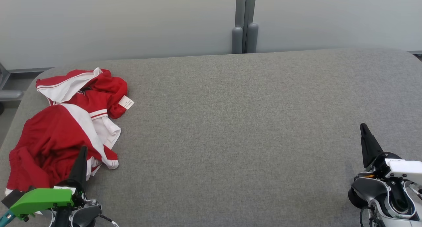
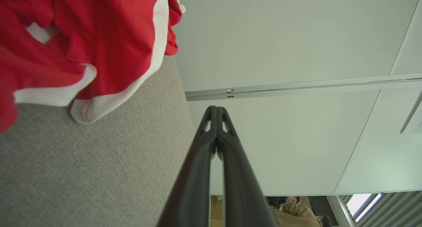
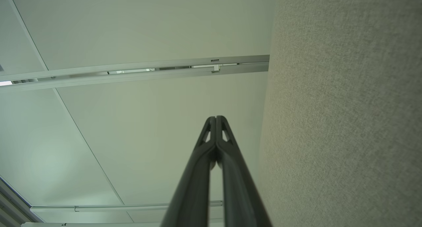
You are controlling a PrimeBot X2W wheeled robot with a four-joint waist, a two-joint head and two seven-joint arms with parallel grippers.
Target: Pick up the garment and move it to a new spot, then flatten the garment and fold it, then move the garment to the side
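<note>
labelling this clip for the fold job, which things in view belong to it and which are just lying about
For the job:
red and white garment, crumpled at the left of the grey padded table
left pincer and right pincer, both shut and empty

Just there:
twin grey posts behind the table
a person far off in the left wrist view

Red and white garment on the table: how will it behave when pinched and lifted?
Likely floppy: the garment lies crumpled in loose folds, so one pinch probably lifts a drooping bunch. Looks thin and light, judging by its wrinkled white hem. Pushed across the textured grey table, it would probably bunch, not slide.
</note>
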